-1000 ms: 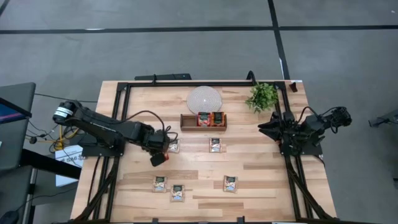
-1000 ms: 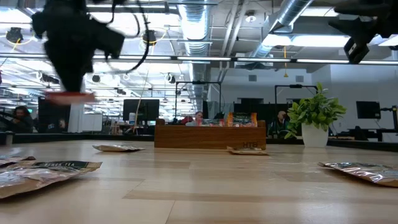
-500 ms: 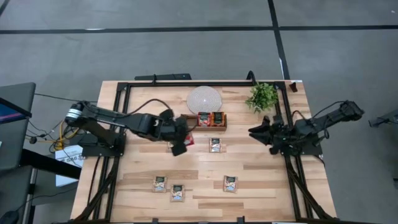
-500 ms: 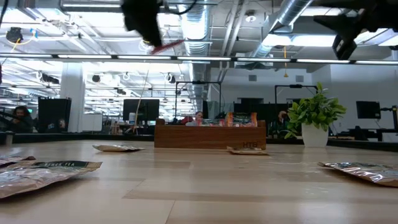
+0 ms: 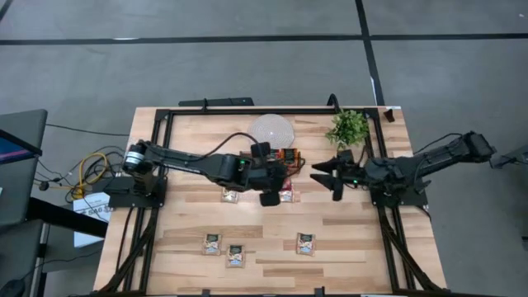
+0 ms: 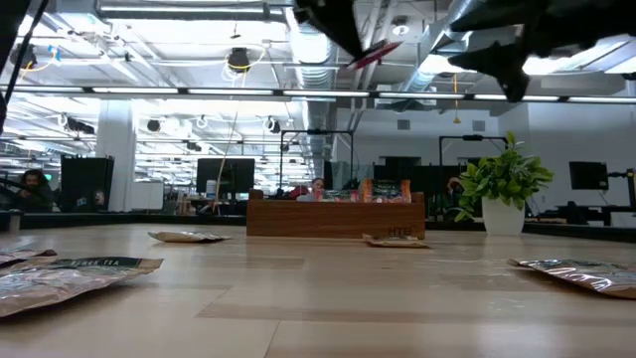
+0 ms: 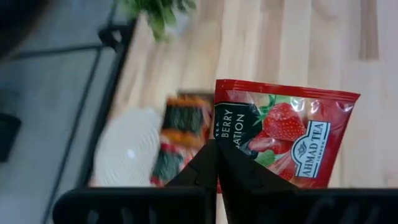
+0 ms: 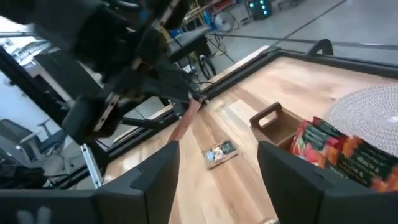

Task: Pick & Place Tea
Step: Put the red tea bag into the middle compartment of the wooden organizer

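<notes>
Left gripper (image 7: 216, 163): clenched on a red tea sachet (image 7: 280, 140), pinching it by one edge; held up in the air above the middle of the bench, just in front of the wooden tray (image 5: 294, 163). In the low view the red sachet (image 6: 369, 53) hangs tilted, high above the tabletop.
Right gripper (image 8: 217, 158): released, fingers spread wide with nothing between them; it hovers over the bench to the right of the tray, pointing toward the left gripper and close to it.
Wooden tray: near the far edge of the bench, at mid-width; red and orange sachets (image 5: 288, 156) stand upright inside it. Which compartment they fill cannot be told.
Sachets on the bench: one (image 5: 230, 195) lies flat left of the left gripper; one (image 5: 286, 195) is partly under it; three more lie toward the near edge, two side by side at the left (image 5: 213, 242) (image 5: 236, 254) and one (image 5: 306, 242) further right. All are pale with green print.
Round mat (image 5: 271, 129): pale, behind the tray by the far edge.
Plant (image 5: 347, 127): small green plant in a pot, toward the far right corner.
Bench (image 5: 355, 239): light wood planks with a black frame along its edges.
</notes>
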Robot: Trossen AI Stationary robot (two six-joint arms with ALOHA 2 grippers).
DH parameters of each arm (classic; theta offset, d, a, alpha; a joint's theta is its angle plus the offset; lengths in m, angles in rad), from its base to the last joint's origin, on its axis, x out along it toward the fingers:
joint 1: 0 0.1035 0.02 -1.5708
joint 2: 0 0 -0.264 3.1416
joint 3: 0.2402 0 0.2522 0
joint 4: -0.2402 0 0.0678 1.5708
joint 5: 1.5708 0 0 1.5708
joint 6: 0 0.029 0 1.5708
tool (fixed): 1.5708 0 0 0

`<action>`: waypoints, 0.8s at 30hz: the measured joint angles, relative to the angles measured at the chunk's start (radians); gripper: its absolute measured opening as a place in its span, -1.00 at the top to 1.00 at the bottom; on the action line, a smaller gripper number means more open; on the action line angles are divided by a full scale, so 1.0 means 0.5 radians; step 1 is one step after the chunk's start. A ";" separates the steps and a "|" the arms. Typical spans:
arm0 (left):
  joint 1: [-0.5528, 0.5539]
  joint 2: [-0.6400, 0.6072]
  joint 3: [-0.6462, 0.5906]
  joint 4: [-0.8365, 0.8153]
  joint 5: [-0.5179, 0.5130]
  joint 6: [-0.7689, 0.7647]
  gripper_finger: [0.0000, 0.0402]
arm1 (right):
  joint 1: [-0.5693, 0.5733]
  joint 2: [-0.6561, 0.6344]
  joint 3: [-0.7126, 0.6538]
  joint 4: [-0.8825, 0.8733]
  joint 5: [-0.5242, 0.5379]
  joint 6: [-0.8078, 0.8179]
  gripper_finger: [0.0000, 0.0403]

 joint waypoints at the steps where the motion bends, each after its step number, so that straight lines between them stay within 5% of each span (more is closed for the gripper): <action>1: 0.000 0.027 0.038 0.013 -0.024 0.037 1.00 | -0.038 0.037 0.026 0.000 -0.043 0.000 -0.05; 6: 0.000 0.101 0.146 0.087 -0.070 0.114 1.00 | -0.196 0.198 0.134 0.001 -0.327 -0.010 -0.09; 24: -0.001 0.101 0.156 0.033 -0.128 0.114 1.00 | -0.472 0.604 0.453 -0.014 -0.755 -0.123 -0.10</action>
